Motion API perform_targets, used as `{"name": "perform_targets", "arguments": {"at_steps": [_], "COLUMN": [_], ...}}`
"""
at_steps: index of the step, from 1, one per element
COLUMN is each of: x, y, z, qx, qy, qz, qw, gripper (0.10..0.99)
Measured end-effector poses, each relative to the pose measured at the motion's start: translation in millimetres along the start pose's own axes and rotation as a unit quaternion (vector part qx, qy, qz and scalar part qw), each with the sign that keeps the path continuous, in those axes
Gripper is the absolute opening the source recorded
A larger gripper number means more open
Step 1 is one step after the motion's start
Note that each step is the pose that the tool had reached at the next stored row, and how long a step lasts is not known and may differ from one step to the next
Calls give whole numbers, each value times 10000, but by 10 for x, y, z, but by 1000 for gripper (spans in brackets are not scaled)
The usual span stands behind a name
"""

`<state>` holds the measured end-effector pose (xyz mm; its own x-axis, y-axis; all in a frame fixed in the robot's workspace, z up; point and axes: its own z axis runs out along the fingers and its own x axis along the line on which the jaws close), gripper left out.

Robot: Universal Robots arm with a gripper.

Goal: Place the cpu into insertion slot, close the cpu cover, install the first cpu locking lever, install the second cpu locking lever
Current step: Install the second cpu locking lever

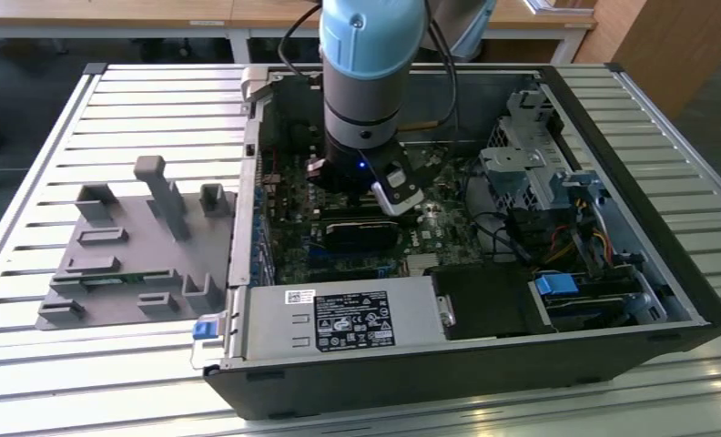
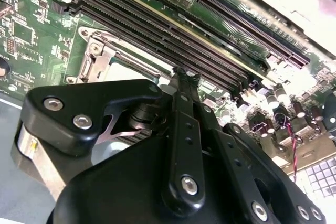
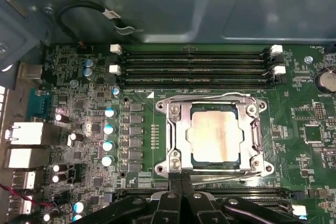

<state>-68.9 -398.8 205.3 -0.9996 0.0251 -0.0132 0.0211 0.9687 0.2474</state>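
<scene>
The cpu (image 3: pixel 215 137), a square chip with a silvery top, lies in the insertion slot (image 3: pixel 261 109) on the green motherboard. The cpu cover (image 3: pixel 176 129), a silver frame, lies flat around it. One thin wire lever (image 3: pixel 210 98) runs along the slot's side by the memory slots, another (image 3: pixel 231 174) along the opposite side. My gripper (image 3: pixel 181 174) is shut, its tips together at that opposite edge, touching or just above the lever's end; nothing shows between the fingers. In the second wrist view the gripper (image 2: pixel 184 74) points down beside the cover (image 2: pixel 100 59). My arm (image 1: pixel 360 82) reaches down into the open computer case.
Long black memory slots (image 3: pixel 194 66) run beside the socket, and blue-topped capacitors (image 3: pixel 109 129) stand on another side. The case holds a power supply (image 1: pixel 336 319) and a drive cage (image 1: pixel 531 164). A grey fixture (image 1: pixel 130 246) sits on the slatted table at the exterior view's left.
</scene>
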Motion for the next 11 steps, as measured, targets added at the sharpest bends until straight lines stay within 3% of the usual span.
{"name": "perform_targets", "arguments": {"at_steps": [11], "x": [45], "y": [-38], "z": [29], "qx": [-83], "qy": [-3], "qz": [22], "qw": [10000], "gripper": [106]}}
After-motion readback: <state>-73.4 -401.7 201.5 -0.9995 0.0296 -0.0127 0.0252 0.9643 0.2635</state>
